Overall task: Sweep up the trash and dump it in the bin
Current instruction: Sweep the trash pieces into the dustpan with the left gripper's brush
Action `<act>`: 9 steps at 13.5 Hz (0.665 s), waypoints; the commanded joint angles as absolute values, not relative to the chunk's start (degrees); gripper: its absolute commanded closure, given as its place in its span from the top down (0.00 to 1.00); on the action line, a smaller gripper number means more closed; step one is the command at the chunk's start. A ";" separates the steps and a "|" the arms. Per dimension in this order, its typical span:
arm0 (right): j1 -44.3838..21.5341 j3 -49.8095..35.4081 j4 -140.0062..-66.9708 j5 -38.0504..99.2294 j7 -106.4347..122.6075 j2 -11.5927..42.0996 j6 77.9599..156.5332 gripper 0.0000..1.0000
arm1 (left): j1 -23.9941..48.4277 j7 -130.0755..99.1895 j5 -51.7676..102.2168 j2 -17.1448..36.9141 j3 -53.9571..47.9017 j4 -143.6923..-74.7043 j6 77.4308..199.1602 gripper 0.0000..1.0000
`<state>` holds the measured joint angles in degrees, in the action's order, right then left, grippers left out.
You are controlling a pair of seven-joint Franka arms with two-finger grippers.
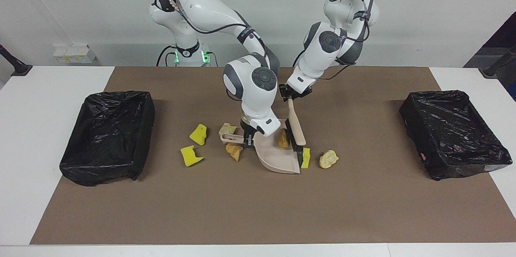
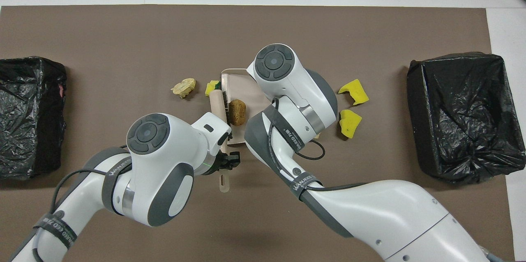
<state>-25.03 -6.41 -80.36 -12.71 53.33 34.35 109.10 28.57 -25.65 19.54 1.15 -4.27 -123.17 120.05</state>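
The left hand (image 1: 293, 92) is clamped on the top of the brush (image 1: 296, 127) handle, and the brush slants down so that its dark bristles sit at the open lip of the dustpan (image 1: 271, 157). The right hand (image 1: 248, 136) is closed on the dustpan's handle and holds the pan flat on the brown mat (image 1: 258, 208) in the middle of the table.

The trash lies in three places:
- A golden-brown lump (image 1: 283, 138) is already inside the pan, against the brush.
- A yellow sponge chunk (image 1: 306, 158) sits right at the pan's lip, touching the bristles, and a pale tan lump (image 1: 328, 159) lies just beside it, toward the left arm's end of the table.
- Two bread-like lumps (image 1: 228, 129) (image 1: 234, 150) flank the pan's handle, and two yellow sponge pieces (image 1: 198, 134) (image 1: 190, 156) lie near them, toward the right arm's end.

A black-lined bin (image 1: 109, 136) stands at that end, and another bin (image 1: 455, 132) stands at the left arm's end.

The scraps look light and soft. The sponge is likely to give and spring back, and the lumps are likely to roll or skid rather than resist. They probably call for low, steady strokes from the bristles, not a grip. The pan's lip should stay pressed to the mat so that pieces do not slide under it. For the dump, the handle is the place to hold the pan, and it should be carried level because the lump inside could tumble out.
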 commanded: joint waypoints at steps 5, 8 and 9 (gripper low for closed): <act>-24.43 -6.94 -82.53 -11.51 51.15 33.57 111.71 0.00 | 17.41 -13.21 11.10 -0.01 -3.87 -111.99 97.66 0.00; -24.35 -7.03 -82.62 -11.51 51.06 33.66 111.80 0.00 | 11.53 -5.64 6.42 2.97 -3.87 -109.70 98.17 0.00; -24.35 -7.03 -82.62 -11.51 51.06 33.66 111.80 0.00 | 10.99 -4.49 4.07 6.21 -3.87 -107.43 98.35 0.00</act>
